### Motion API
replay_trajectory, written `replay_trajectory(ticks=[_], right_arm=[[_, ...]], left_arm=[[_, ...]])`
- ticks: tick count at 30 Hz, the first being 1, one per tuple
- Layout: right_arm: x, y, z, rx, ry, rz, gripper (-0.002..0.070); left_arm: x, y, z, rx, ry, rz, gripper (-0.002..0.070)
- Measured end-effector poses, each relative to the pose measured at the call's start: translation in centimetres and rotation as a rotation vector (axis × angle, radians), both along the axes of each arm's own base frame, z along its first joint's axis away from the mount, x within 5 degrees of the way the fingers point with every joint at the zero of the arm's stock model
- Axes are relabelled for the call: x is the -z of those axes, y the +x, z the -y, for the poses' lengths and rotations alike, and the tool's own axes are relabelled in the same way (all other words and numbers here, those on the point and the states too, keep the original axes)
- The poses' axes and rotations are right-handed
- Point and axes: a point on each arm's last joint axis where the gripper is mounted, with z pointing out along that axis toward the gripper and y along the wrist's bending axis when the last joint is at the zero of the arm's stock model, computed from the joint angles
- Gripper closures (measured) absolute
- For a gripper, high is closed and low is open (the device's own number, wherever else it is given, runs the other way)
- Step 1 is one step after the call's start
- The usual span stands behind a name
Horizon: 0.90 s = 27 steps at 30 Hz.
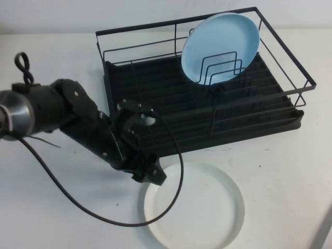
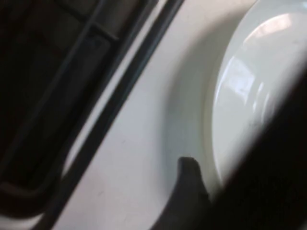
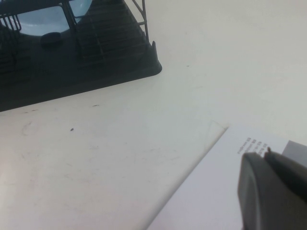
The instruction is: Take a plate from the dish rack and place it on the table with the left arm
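The white plate (image 1: 197, 207) lies flat on the table (image 1: 62, 207) in front of the black dish rack (image 1: 207, 111). My left arm (image 1: 78, 116) reaches down from the left. Its gripper (image 1: 153, 177) sits at the plate's far-left rim. In the left wrist view the gripper (image 2: 211, 187) straddles the plate's rim (image 2: 211, 143), with one finger (image 2: 189, 175) outside it and the other over the plate, still wide open. My right gripper (image 3: 266, 154) is shut and empty, parked over a sheet of paper (image 3: 206, 191); it does not show in the high view.
A light blue plate (image 1: 220, 46) stands upright in the wire dividers at the rack's back right. The left arm's black cable (image 1: 104, 215) loops over the table and the white plate. The rack's corner (image 3: 153, 67) shows in the right wrist view.
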Motion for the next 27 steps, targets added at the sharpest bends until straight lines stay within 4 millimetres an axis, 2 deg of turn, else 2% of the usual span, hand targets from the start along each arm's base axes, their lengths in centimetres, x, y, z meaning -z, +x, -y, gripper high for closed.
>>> replay_trajectory(ticks=[2,4,8,11,13,17,21,27], right_arm=[[0.0,0.0,0.0,0.0,0.0,0.0,0.0696],[0.0,0.0,0.0,0.0,0.0,0.0,0.0696],[0.0,0.0,0.0,0.0,0.0,0.0,0.0696],[0.0,0.0,0.0,0.0,0.0,0.0,0.0697],[0.0,0.0,0.0,0.0,0.0,0.0,0.0697],[0.0,0.0,0.0,0.0,0.0,0.0,0.0696],[0.0,0.0,0.0,0.0,0.0,0.0,0.0697],[0.0,0.0,0.0,0.0,0.0,0.0,0.0696]], left_arm=[[-1.7,0.0,-0.5,0.011,0.047,0.06,0.0247],[-4.1,-0.3,-1.2,0.005,0.078,0.137,0.0326],[-10.3,-2.4,-3.0,-0.014,0.096,0.358,0.0582],[-13.6,-5.2,-4.6,-0.068,0.058,0.506,0.0648],[-14.9,-7.3,-5.7,-0.124,0.018,0.582,0.0662],[-15.6,-12.0,-8.1,-0.254,-0.082,0.715,0.0673],[-14.1,-16.2,-10.1,-0.338,-0.158,0.771,0.0675],[-12.2,-20.7,-11.9,-0.344,-0.205,0.788,0.0675]])
